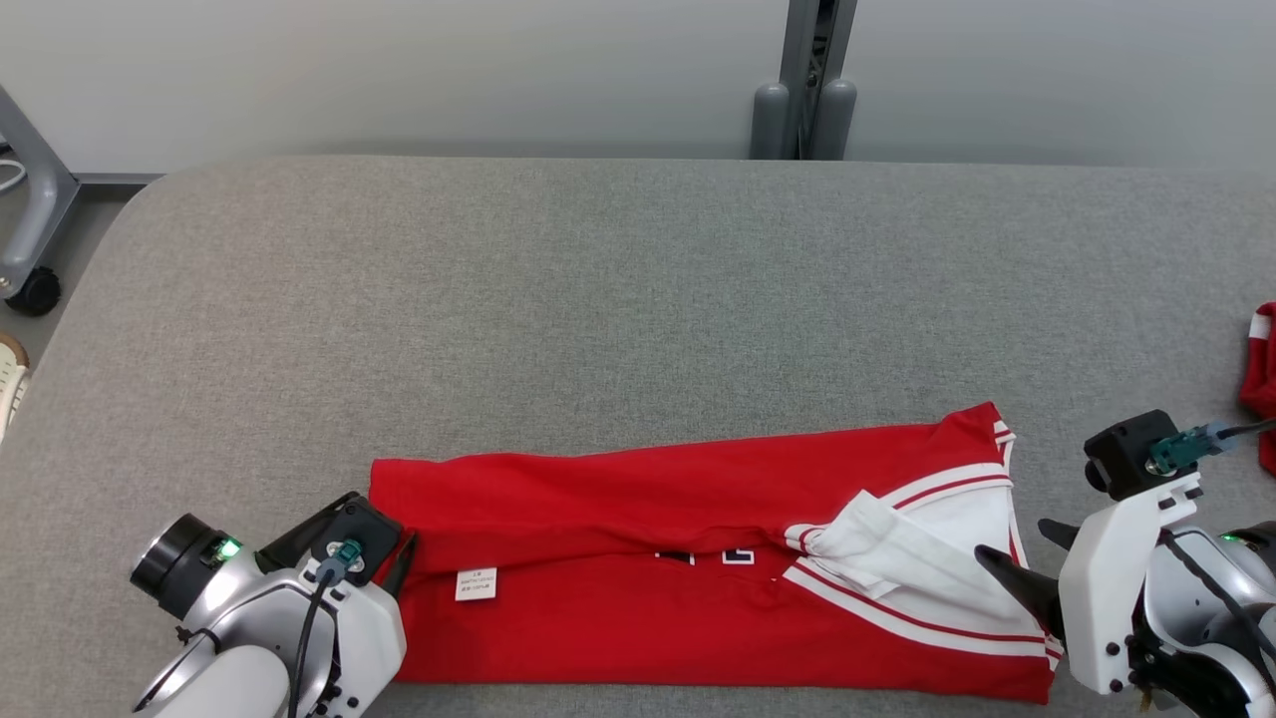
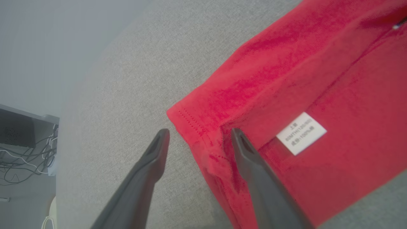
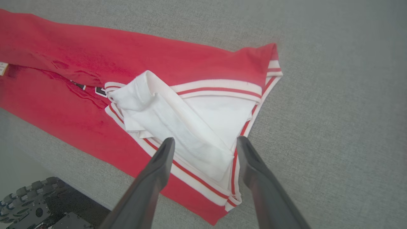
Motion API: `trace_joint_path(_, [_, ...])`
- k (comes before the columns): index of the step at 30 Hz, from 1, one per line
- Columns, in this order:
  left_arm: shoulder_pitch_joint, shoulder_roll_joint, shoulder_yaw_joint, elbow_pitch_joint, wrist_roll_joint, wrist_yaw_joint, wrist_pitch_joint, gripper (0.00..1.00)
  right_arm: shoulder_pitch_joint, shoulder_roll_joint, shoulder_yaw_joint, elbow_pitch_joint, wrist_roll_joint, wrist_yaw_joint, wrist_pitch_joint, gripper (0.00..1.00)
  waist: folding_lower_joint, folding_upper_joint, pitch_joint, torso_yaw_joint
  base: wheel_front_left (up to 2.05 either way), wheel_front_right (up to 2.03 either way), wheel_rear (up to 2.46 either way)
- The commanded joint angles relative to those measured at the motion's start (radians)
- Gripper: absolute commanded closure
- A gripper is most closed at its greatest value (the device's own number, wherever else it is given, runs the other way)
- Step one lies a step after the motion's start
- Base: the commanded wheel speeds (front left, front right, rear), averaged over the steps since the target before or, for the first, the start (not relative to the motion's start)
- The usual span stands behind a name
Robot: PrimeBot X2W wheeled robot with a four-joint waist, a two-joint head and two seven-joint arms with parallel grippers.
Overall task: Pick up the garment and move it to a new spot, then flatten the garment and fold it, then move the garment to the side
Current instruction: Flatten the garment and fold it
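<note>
Head view puts the garment (image 1: 648, 558) along the near edge of the grey bench (image 1: 598, 299), folded into a long red band running left to right. Its white sleeve (image 1: 897, 558) with striped trim lies bunched on top at the right end. A small white label (image 1: 476, 583) sits near the left end, and a sliver of black lettering (image 1: 698, 556) peeks out at the fold. A second red piece with a white stripe (image 1: 1261, 369) lies at the bench's right edge, well apart from the garment. Beyond the far side stands a grey post (image 1: 802, 80). A frame leg on a black caster (image 1: 35, 291) stands off the left end.

Left wrist view shows the left claw (image 2: 199, 132) spread wide and gripping nothing. One finger is over bare bench cloth and the other is over the red cloth, with the stitched corner of the hem between them. The label's print shows here too, though too small to read. Past the bench's rounded end are a dark box (image 2: 19, 127) and a tangle of cables (image 2: 25, 156).

Right wrist view shows the right claw (image 3: 206, 139) likewise spread and empty-handed, its fingers either side of the folded sleeve's near end. Dark toothed metal parts (image 3: 28, 203) show below the bench's near edge.
</note>
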Motion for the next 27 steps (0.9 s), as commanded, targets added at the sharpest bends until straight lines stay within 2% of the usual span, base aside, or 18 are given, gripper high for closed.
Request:
trace_joint_path(1, [0.006, 0.011, 0.015, -0.008, -0.009, 0.019, -0.005, 0.0, 0.01, 0.003, -0.015, -0.008, -0.01, 0.0, -0.007, 0.0, 0.0, 0.0, -0.012, 0.0, 0.0, 0.0, 0.0])
trace_joint_path(8, [0.025, -0.001, 0.07, -0.033, -0.04, 0.093, -0.052, 0.0, 0.004, 0.044, -0.08, -0.019, -0.031, 0.0, -0.062, 0.0, 0.0, 0.0, -0.035, -0.006, 0.0, 0.0, 0.0])
trace_joint_path(14, [0.05, -0.032, 0.138, -0.051, -0.079, 0.17, -0.144, 0.0, 0.0, 0.108, -0.162, -0.005, -0.064, 0.0, -0.19, 0.0, 0.0, 0.0, -0.04, -0.011, 0.0, 0.0, 0.0])
trace_joint_path(22, [0.086, -0.118, 0.252, -0.057, -0.163, 0.246, -0.367, 0.0, 0.012, 0.241, -0.286, 0.042, -0.027, 0.0, -0.439, 0.0, 0.0, 0.0, -0.033, -0.019, 0.0, 0.0, 0.0])
trace_joint_path(27, [0.136, -0.196, 0.335, -0.074, -0.201, 0.276, -0.44, 0.0, 0.037, 0.281, -0.322, 0.084, -0.019, 0.0, -0.581, 0.0, 0.0, 0.0, -0.031, -0.024, 0.0, 0.0, 0.0])
